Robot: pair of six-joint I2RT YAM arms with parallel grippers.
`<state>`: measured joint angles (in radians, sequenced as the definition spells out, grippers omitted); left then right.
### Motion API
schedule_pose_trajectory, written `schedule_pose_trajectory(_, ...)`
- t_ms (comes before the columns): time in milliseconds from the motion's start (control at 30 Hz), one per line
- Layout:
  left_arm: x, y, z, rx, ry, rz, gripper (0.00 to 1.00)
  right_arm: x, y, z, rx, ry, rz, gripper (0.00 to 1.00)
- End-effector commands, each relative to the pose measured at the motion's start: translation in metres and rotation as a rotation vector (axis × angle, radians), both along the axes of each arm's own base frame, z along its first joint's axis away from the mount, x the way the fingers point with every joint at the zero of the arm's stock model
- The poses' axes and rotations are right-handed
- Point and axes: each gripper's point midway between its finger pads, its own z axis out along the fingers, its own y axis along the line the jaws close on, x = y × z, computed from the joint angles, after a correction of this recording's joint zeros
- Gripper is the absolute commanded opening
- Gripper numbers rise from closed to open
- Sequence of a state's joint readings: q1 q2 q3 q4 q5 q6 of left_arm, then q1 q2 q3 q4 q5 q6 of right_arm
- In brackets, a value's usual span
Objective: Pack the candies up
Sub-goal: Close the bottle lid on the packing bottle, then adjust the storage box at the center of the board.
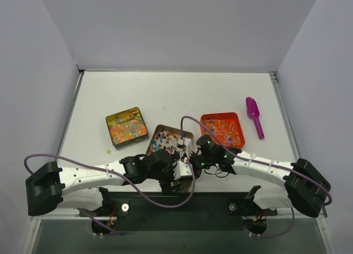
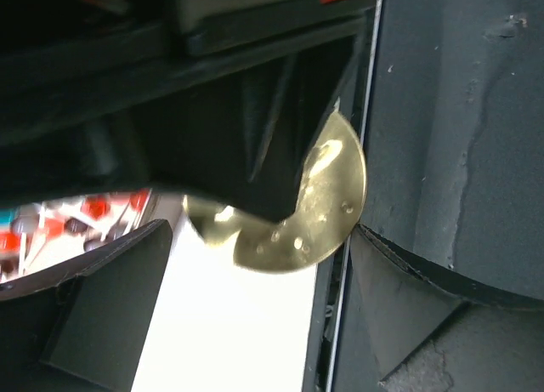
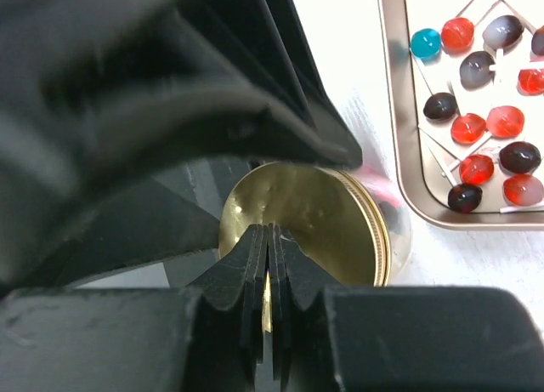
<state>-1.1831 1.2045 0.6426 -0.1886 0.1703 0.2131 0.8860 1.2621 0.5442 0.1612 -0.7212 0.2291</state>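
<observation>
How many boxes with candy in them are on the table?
3. A gold tin of tiny beads at the left, a middle tin of lollipops, partly covered, and an orange tray at the right. None seems hidden.

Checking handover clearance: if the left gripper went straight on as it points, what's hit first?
Probably the gold lid, pinched by the shut right gripper, dead ahead of the open left gripper. Depth is unclear from the wrist view.

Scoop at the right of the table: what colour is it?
The scoop is purple, and shows best in the top external view.
</observation>
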Motion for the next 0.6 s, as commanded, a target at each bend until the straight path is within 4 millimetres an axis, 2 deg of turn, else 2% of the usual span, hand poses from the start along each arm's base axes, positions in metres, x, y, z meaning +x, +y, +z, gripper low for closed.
schedule_pose_trajectory(0, 0.011, 0.01, 0.038, -0.068, -0.014, 0.139, 0.97, -0.006, -0.024, -0.033, -0.162, -0.002, -0.015, 0.0)
schedule_pose_trajectory(67, 0.011, 0.018, 0.05, -0.107, 0.015, 0.211, 0.97, -0.002, -0.026, -0.038, -0.183, 0.001, -0.038, 0.0)
schedule_pose_trajectory(133, 0.01, 0.023, 0.049, -0.108, 0.099, 0.328, 0.97, 0.001, -0.029, -0.043, -0.21, 0.027, -0.064, 0.0)
schedule_pose_trajectory(200, 0.017, 0.025, 0.044, -0.13, 0.138, 0.444, 0.98, 0.013, -0.034, -0.046, -0.234, 0.023, -0.113, 0.0)
schedule_pose_trajectory(267, 0.021, 0.029, 0.034, -0.149, 0.133, 0.49, 0.97, 0.032, -0.04, -0.046, -0.246, 0.003, -0.167, 0.0)
schedule_pose_trajectory(300, 0.026, 0.02, 0.042, -0.228, 0.127, 0.501, 0.97, 0.039, -0.043, -0.047, -0.257, 0.002, -0.19, 0.0)
schedule_pose_trajectory(333, 0.025, 0.026, 0.028, -0.231, 0.128, 0.518, 0.98, 0.046, -0.045, -0.045, -0.26, 0.003, -0.214, 0.0)
schedule_pose_trajectory(400, 0.026, 0.021, 0.026, -0.283, 0.118, 0.516, 0.97, 0.061, -0.053, -0.049, -0.28, 0.026, -0.276, 0.0)
schedule_pose_trajectory(433, 0.027, 0.017, 0.027, -0.309, 0.112, 0.51, 0.97, 0.06, -0.058, -0.051, -0.3, 0.051, -0.284, 0.0)
schedule_pose_trajectory(467, 0.026, 0.019, 0.02, -0.303, 0.11, 0.511, 0.97, 0.063, -0.056, -0.048, -0.295, 0.047, -0.279, 0.0)
schedule_pose_trajectory(533, 0.025, 0.017, 0.024, -0.33, 0.108, 0.493, 0.97, 0.063, -0.052, -0.043, -0.274, 0.042, -0.253, 0.0)
schedule_pose_trajectory(567, 0.022, 0.02, 0.018, -0.319, 0.11, 0.487, 0.97, 0.065, -0.047, -0.038, -0.257, 0.043, -0.253, 0.0)
